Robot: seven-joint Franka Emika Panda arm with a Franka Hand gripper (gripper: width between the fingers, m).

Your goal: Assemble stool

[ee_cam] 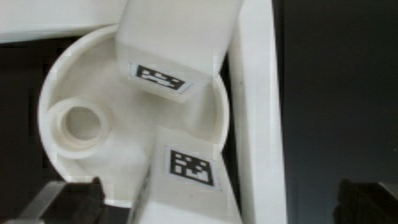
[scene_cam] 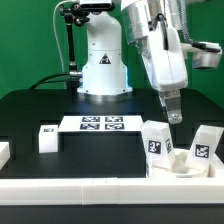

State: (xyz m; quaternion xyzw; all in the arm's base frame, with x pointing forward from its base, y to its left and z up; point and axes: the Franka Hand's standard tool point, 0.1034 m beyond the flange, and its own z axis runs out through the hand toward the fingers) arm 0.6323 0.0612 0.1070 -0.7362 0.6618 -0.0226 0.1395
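The round white seat lies at the front on the exterior view's right, against the front rail. Two tagged block legs stand on it, one on its left side and one on its right. A third leg lies loose on the table at the exterior view's left. My gripper hangs well above the seat, higher than the two standing legs. In the wrist view the seat shows a round hole, and a tagged leg runs between my fingers. The gripper is open and holds nothing.
The marker board lies flat in front of the robot base. A long white border rail runs along the front edge and shows beside the seat in the wrist view. A short rail piece sits at the exterior view's far left.
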